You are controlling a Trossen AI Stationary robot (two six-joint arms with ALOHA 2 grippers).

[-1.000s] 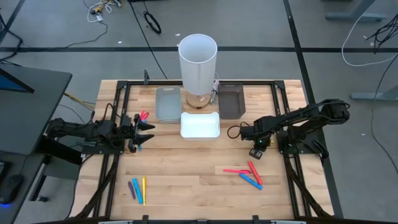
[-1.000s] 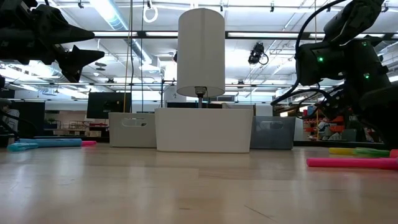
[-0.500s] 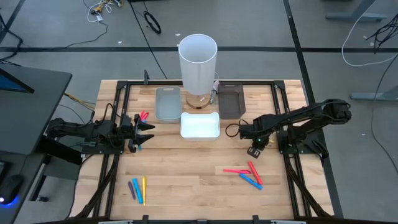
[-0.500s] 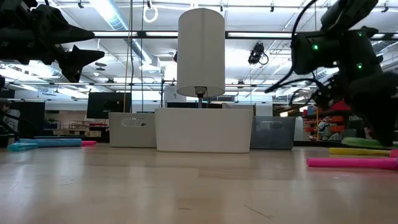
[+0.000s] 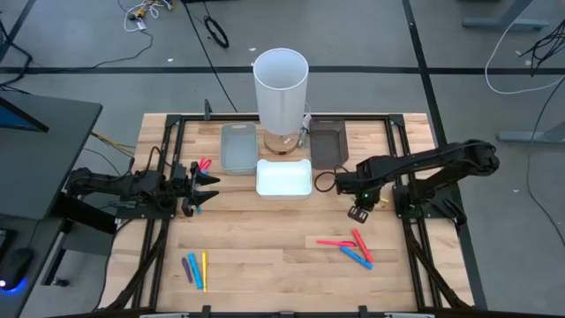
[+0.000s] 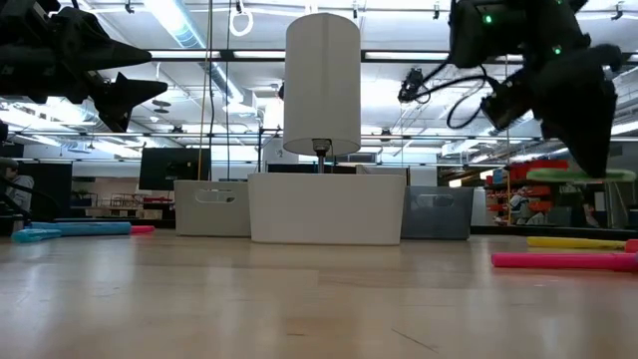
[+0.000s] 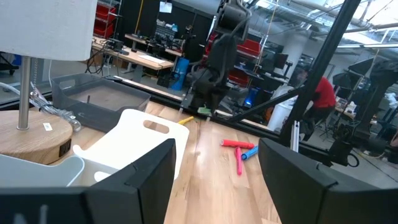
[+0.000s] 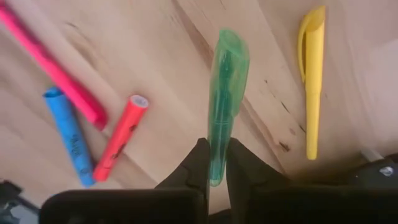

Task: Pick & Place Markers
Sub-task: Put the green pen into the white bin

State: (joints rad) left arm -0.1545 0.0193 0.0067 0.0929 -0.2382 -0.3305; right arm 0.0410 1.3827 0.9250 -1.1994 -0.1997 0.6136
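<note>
My right gripper (image 5: 357,210) is shut on a green marker (image 8: 225,93) and holds it above the table's right half; the marker also shows in the low view (image 6: 578,176). Below it lie a yellow marker (image 8: 311,81) and a cluster of pink, red and blue markers (image 5: 353,247). My left gripper (image 5: 205,187) hangs open and empty at the table's left, beside a few markers (image 5: 201,165). Three more markers (image 5: 196,269) lie near the front left. My right gripper pinches the green marker between its two fingers near one end (image 8: 215,163). The fingers come from above, pointing down. The marker hangs about level (image 6: 578,176), lifted clear of the table, with most of its length sticking out past the fingers.
A tall white cylinder (image 5: 281,91) stands at the far middle on a wooden base. A pale grey tray (image 5: 237,147), a white tray (image 5: 284,177) and a dark tray (image 5: 328,143) sit around it. Bare wood lies in the table's middle and near side.
My right gripper has risen with the green marker and drifted a little toward the table's left. The marker, which lay on the table beside the yellow one, is now lifted clear and stays about level.
</note>
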